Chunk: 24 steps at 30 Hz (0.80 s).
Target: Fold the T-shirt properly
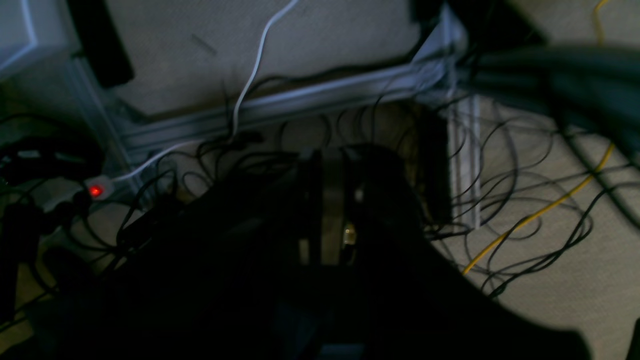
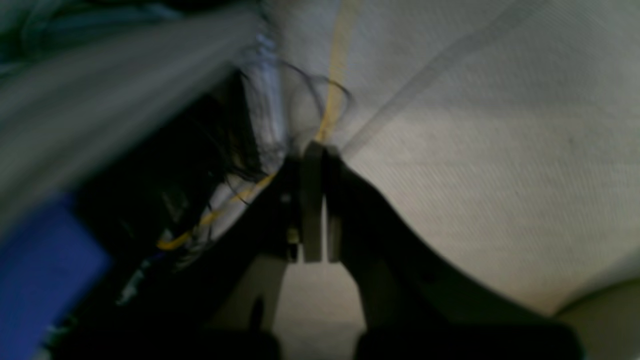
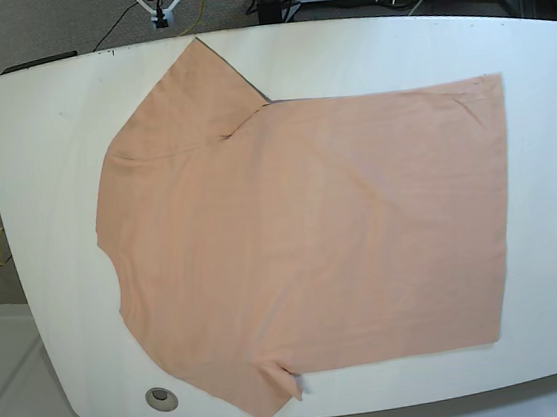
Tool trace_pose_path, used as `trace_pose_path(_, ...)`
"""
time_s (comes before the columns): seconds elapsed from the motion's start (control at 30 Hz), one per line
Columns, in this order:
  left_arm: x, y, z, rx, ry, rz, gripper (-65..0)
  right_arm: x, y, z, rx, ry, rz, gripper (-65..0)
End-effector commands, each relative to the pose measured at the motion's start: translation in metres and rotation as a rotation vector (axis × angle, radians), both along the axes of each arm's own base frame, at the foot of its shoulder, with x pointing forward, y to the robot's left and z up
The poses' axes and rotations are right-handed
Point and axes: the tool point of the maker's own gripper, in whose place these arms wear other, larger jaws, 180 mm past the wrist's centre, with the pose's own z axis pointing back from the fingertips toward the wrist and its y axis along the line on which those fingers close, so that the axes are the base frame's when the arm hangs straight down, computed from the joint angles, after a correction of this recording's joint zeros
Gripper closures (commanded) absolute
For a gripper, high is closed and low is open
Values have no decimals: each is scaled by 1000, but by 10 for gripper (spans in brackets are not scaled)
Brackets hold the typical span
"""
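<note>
Lying flat and unfolded, the T-shirt (image 3: 303,246) covers most of the white table (image 3: 33,176) in the base view, its peach cloth thin and soft with only faint ripples across the body. One short sleeve points toward the far edge of the table, the other reaches the near edge, and the straight hem runs along the right side of that view. Two small round fittings (image 3: 159,395) sit in the tabletop near its front corners. Only this view shows the shirt; neither wrist camera catches any of it. Both arms sit beyond the far edge, their ends just visible at the top. The left wrist view looks down past the left gripper (image 1: 332,200), a dark shape with its fingers pressed together on nothing, onto a pale floor strewn with thin black cables (image 1: 525,165), one yellow cable (image 1: 540,212), a white cable (image 1: 250,75) and a lit red switch (image 1: 95,190) on a power strip. A pale metal rail (image 1: 300,100) crosses that floor. The right wrist view is blurred; the right gripper (image 2: 315,200) shows flat grey pads (image 2: 312,210) meeting, empty, over woven grey flooring, with a yellow cable (image 2: 335,75) behind and a blue patch (image 2: 40,270) at the lower left.
</note>
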Motion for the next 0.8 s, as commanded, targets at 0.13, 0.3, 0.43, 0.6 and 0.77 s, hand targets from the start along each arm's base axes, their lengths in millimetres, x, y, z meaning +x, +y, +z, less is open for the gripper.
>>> trace_pose_path(0.13, -12, 0, 2, 0, -7, 4, -5, 9, 17, 0, 35, -27, 0, 0)
trace_pose_path(0.3, -22, 7, 6, 9, -10, 21, -18, 3, 16, 0, 34, -25, -2, 0)
trace_pose_path(0.43, -34, 17, 13, 22, -9, 5, -26, -3, 17, 1, 33, -30, -10, 0)
trace_pose_path(0.6, -35, 17, 18, 22, -26, -17, -22, -8, 17, 1, 34, -29, -7, 0)
trace_pose_path(0.77, -28, 16, 24, 22, -48, -31, -10, 0, 21, 2, 44, -38, -2, 0)
